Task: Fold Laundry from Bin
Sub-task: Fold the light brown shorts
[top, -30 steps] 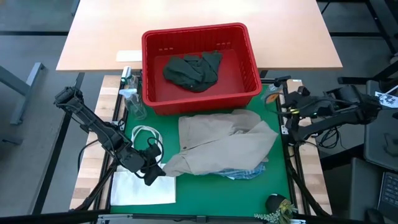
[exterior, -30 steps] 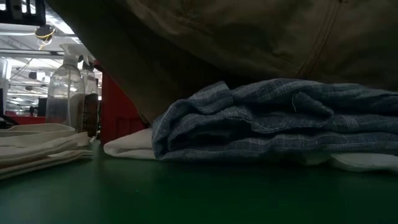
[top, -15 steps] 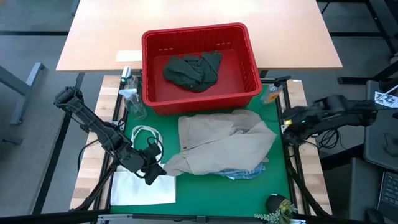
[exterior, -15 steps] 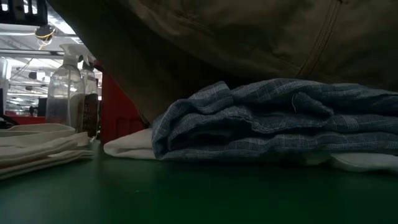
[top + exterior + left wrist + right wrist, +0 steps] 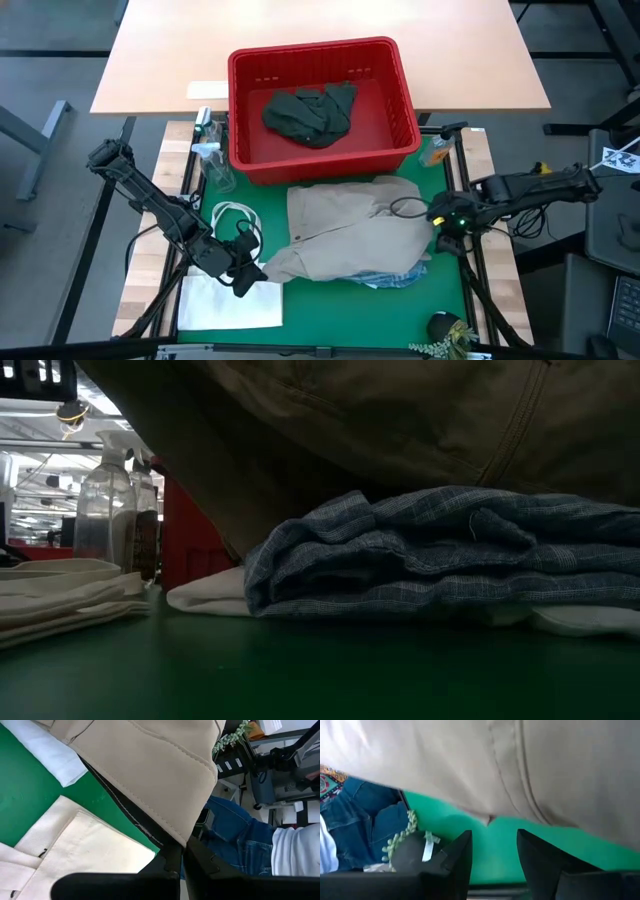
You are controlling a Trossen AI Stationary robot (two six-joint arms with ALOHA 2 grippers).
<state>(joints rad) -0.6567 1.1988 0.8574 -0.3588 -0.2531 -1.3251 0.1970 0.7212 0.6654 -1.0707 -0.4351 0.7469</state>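
The red bin (image 5: pixel 322 100) at the far side holds a dark green garment (image 5: pixel 310 112). A beige garment (image 5: pixel 355 235) lies spread on the green mat over a blue-striped garment (image 5: pixel 440 550) and a white garment (image 5: pixel 205 596). My left gripper (image 5: pixel 252 276) is shut on the beige garment's near left corner. My right gripper (image 5: pixel 440 222) stands open at the garment's right edge (image 5: pixel 490 820). Its fingers (image 5: pixel 536 854) are just short of the cloth, with green mat showing between them. My left gripper pinches a hemmed corner (image 5: pixel 192 836) of the beige garment between its two fingers. The fingers come from the table's left, slanting down. That corner is raised off the mat, while the garment's other parts rest on the pile.
A white tote bag (image 5: pixel 230 298) with looped handles (image 5: pixel 235 215) lies near left on the mat. Clear spray bottles (image 5: pixel 213 160) stand left of the bin. A small plant (image 5: pixel 445 332) sits near right. A person in jeans (image 5: pixel 235 840) sits beyond the near edge.
My right gripper has come down from the table's right edge toward the left and near side, tipping its fingers downward, and now stands at the beige garment's right edge.
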